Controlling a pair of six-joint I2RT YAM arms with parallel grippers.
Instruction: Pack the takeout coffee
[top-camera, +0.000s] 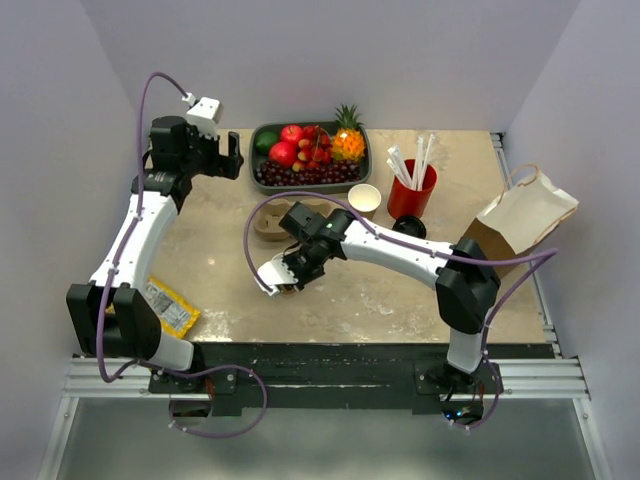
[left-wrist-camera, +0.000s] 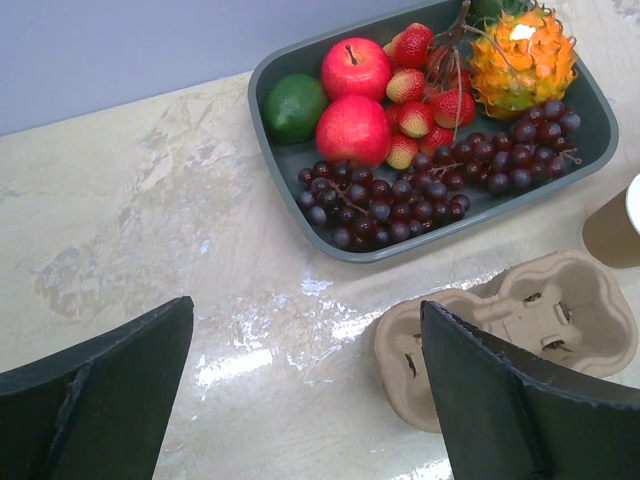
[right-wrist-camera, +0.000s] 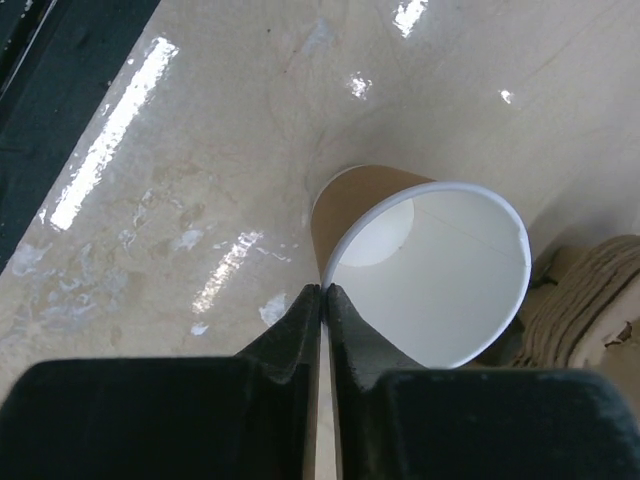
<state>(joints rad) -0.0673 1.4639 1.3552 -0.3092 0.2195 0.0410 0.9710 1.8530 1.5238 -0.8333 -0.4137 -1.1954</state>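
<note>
In the top view, a dark grey rectangular plastic tray (top-camera: 310, 187) at the far edge of the beige stone-look table (top-camera: 210, 260) holds red apples, a lime, strawberries, dark grapes and a small pineapple. Right of it, a tall red cup (top-camera: 412, 202) holds white straws (top-camera: 415, 160). A second kraft paper cup (top-camera: 364, 200) stands upright and open between the tray and the red cup. A round black plastic lid (top-camera: 408, 228) lies flat just nearer than the red cup. A brown paper bag (top-camera: 525, 215) lies at the right edge and a yellow packet (top-camera: 170, 305) at the near-left corner.

The small kraft-brown paper cup (top-camera: 270, 277) is left of the table's middle, just nearer than the tan two-hole cardboard carrier (top-camera: 268, 225). The right arm reaches left across the table, and the right gripper (top-camera: 283, 280) angles down onto the cup. The left arm rises to the far-left corner, where the left gripper (top-camera: 236, 155) points toward the tray.

In the left wrist view, the left gripper (left-wrist-camera: 307, 305) has its fingers spread wide over bare table (left-wrist-camera: 150, 200). Beyond lie the tray (left-wrist-camera: 288, 160), the empty carrier (left-wrist-camera: 560, 310) and the second cup (left-wrist-camera: 612, 225).

In the right wrist view, the right gripper (right-wrist-camera: 322, 292) is pinched together on the rim of the paper cup (right-wrist-camera: 430, 280). The cup is tilted, empty and lidless, with its mouth toward the camera and its base away. Whether its base touches the table (right-wrist-camera: 200, 150) is unclear. The carrier (right-wrist-camera: 590, 300) lies just beside it.
</note>
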